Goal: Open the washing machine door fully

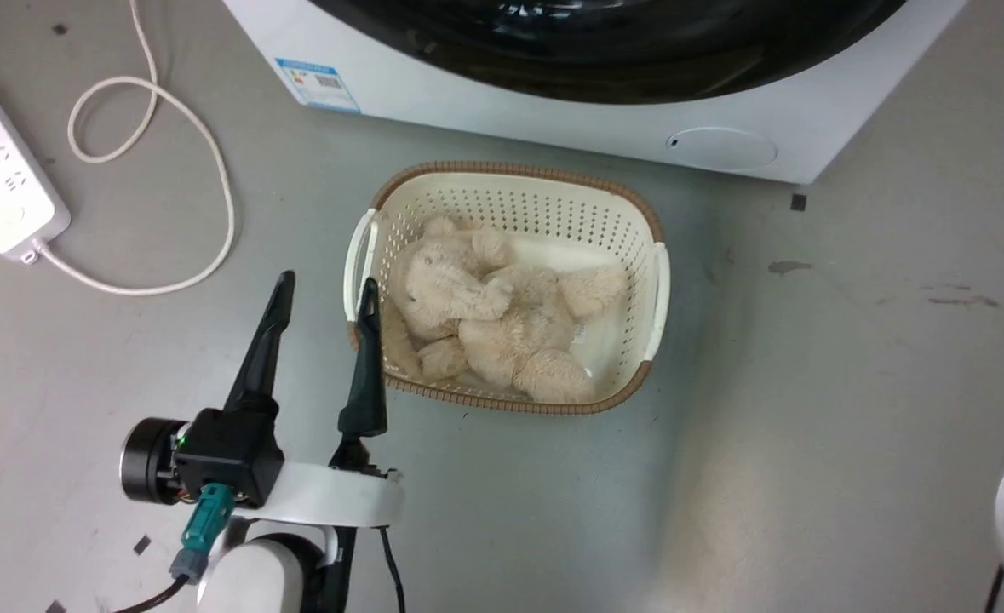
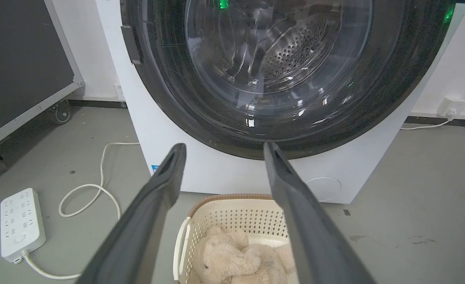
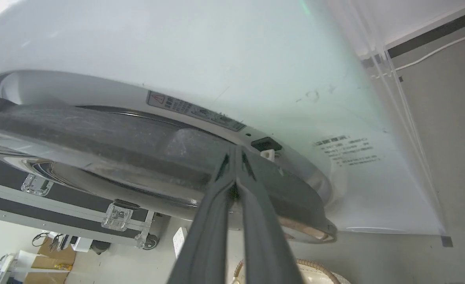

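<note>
The washing machine door (image 2: 279, 59) is covering nearly the whole front of the white washing machine (image 2: 224, 173). It is a glossy black disc, and its bulging clear glass centre is showing the perforated steel drum behind it. The right pincer (image 3: 236, 152) is pressing its fingers together with nothing between them, tips at the door's dark rim just beside the machine's black latch (image 3: 266, 144). The left pincer (image 1: 327, 281) is hanging spread and empty in front of the machine. A cream basket (image 1: 502, 169) holding a plush toy (image 1: 484, 315) is sitting on the floor just before the machine
</note>
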Robot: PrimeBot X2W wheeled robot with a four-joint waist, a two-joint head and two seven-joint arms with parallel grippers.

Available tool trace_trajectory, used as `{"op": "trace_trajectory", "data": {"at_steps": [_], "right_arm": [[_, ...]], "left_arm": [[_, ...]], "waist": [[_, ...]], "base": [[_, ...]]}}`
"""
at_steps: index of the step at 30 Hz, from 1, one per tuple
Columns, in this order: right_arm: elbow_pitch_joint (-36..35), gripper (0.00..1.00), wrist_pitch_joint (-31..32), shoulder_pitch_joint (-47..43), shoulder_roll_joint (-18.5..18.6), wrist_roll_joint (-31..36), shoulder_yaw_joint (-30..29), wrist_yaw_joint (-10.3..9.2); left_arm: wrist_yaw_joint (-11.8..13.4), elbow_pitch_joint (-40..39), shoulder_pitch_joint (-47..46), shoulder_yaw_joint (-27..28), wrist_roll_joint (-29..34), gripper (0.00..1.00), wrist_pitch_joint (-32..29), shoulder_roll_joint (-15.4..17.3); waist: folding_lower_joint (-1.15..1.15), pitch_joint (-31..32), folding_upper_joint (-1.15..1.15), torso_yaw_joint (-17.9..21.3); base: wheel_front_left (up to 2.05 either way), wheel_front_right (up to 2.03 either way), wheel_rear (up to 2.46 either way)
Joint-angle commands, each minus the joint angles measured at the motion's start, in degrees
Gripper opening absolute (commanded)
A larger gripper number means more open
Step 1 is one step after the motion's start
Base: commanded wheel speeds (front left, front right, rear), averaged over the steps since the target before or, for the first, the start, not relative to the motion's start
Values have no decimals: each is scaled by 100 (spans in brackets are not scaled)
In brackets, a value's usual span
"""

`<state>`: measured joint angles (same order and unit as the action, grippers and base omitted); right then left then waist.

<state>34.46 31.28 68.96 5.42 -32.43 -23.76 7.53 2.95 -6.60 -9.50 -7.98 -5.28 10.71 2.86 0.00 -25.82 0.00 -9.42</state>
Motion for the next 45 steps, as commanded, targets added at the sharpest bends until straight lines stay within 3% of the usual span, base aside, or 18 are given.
{"op": "trace_trajectory", "data": {"at_steps": [1, 9, 17, 24, 33, 37, 45], "right_arm": [[213, 0, 186, 367, 68, -114, -159, -2], [802, 0, 1042, 1112, 229, -101, -589, -3], [1002, 0, 1913, 1333, 128, -150, -903, -3], [904, 0, 2573, 1150, 0, -254, -1155, -4], [337, 0, 3707, 240, -231, -685, -1277, -4], [108, 0, 4039, -437, -250, -1229, -915, -4], [-271, 0, 3920, -1812, -253, -2898, 1080, -4]], "left_arm": [[42, -39, -104, -64, -37, 100, 69, 1], [95, -105, -175, -161, -87, 100, 165, 1], [134, -115, -274, -228, -119, 100, 261, 1], [152, -98, -295, -241, -147, 100, 332, 1], [97, 127, -109, -229, -135, 100, 429, 1], [53, 237, 41, -177, -80, 100, 429, 2], [-39, 385, 324, -99, 18, 100, 429, 2]], "waist": [[0, -83, 0, -65], [0, -326, 0, -180], [0, -398, 0, -198], [0, -258, 0, -163], [0, 292, 0, -37], [0, 620, 0, 22], [0, 1129, 0, 71]], "base": [[0, 0, 0], [0, 0, 0], [0, 0, 0], [0, 0, 0], [0, 0, 0], [0, 0, 0], [0, 0, 0]]}}
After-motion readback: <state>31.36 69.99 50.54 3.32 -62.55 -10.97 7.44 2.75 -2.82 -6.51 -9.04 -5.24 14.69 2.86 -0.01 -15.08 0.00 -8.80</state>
